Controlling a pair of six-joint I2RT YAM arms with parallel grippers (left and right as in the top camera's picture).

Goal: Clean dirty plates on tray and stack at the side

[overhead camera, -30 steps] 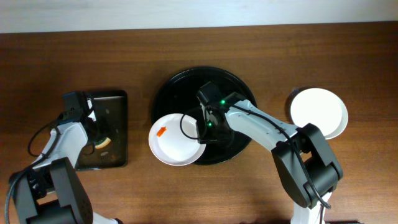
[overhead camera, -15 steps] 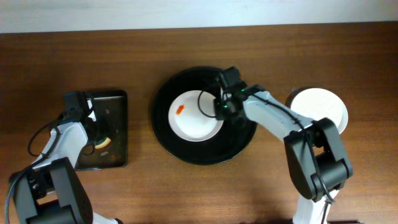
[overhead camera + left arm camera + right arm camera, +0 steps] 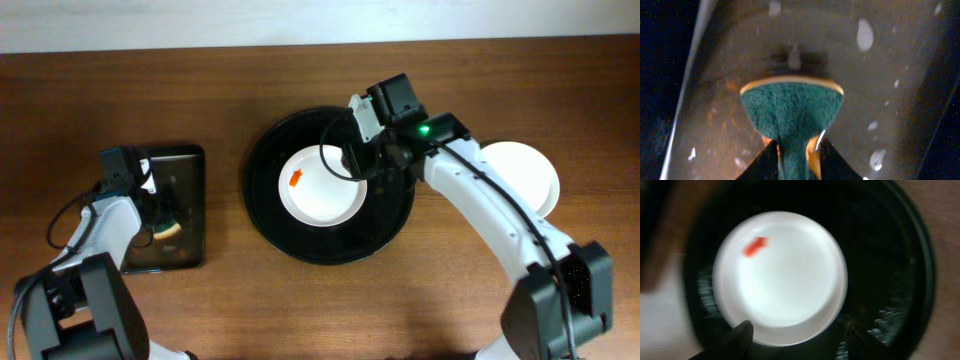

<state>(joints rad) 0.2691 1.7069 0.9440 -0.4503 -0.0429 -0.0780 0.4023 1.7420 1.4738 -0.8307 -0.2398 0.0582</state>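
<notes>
Right wrist: white plate [image 3: 785,285], 1 orange smear [image 3: 754,246], in tray [image 3: 890,255]; R gripper [image 3: 800,330] apart, L gripper [image 3: 799,157] clamps sponge [image 3: 792,107].

The left gripper [image 3: 798,154] is clamped on a sponge [image 3: 791,107], while the right gripper [image 3: 801,337] hangs with jaws spread apart.

The right wrist view is blurred, and the tray [image 3: 882,240] runs past its edges.
</notes>
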